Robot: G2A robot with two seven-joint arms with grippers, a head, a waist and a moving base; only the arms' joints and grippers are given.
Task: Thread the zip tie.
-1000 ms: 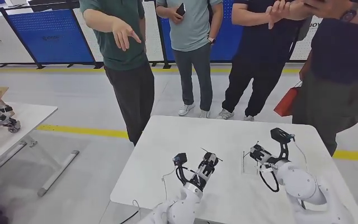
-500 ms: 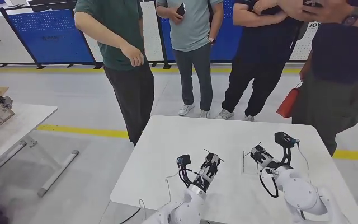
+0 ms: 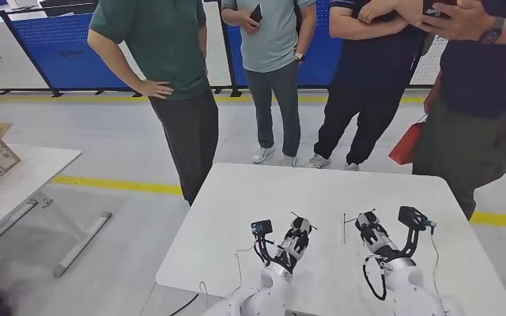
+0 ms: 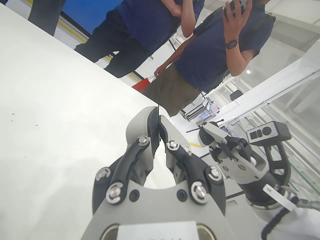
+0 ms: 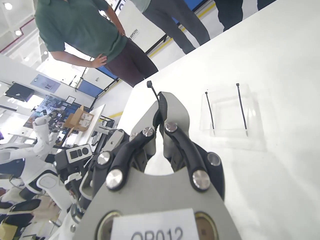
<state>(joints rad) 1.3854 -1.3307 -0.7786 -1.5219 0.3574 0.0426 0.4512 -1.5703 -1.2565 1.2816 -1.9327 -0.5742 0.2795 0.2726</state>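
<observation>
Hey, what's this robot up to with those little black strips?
It is working on threading a zip tie. The left gripper is shut on a first tie, thin tail poking out; the right gripper is shut on a second tie, head end poking out. The grippers are apart over the table, so nothing is threaded yet. Two spare ties lie on a clear tray.

Table (image 3: 261, 197) — smooth, matt white. Zip tie (image 5: 153, 89) is black plastic; the tray (image 5: 252, 136) clear, glossy plastic. Right gripper (image 5: 159, 99) has ribbed black pads (image 5: 163, 106), shiny metal pins (image 5: 203, 179).
</observation>
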